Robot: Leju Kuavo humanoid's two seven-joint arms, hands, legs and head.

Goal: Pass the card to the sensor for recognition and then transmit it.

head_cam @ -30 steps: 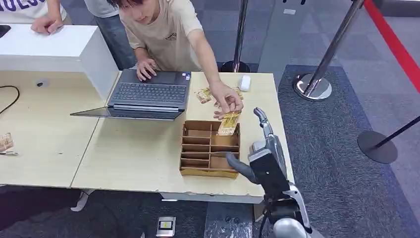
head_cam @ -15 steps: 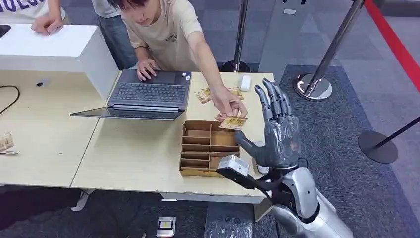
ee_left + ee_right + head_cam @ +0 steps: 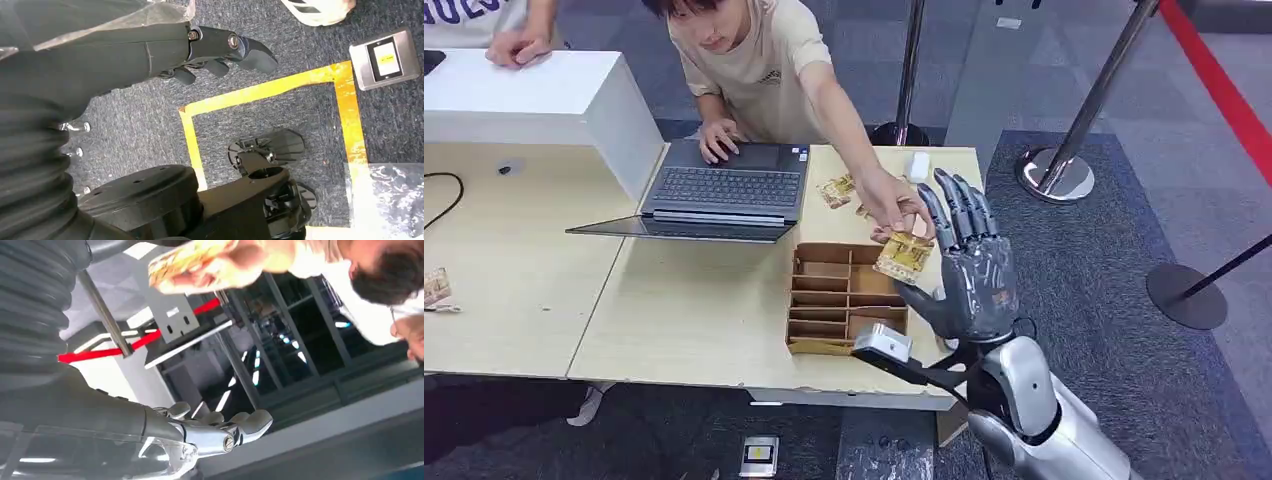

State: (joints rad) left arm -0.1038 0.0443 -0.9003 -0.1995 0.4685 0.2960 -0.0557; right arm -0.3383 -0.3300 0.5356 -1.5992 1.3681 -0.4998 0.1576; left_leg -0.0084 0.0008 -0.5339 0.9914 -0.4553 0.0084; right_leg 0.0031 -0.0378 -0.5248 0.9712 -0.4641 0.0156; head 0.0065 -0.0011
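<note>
Hovering above the wooden organizer (image 3: 848,300), the card (image 3: 903,256) sits pinched in a person's hand (image 3: 886,203) — offered to the right hand (image 3: 967,270), raised beside it with fingers spread, grasping nothing. Handover step; next, close on the card. A moment ago the card lay flatter, nearer the organizer — the left hand (image 3: 220,50) hangs slack.

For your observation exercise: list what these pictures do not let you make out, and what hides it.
- Card print: too small in the head view, blurred in the right wrist view.
- Tray near corner: hidden by the right wrist camera.
- Sensor: cannot tell which thing it is.
- Left hand: fingers partly hidden behind its own cover.
</note>
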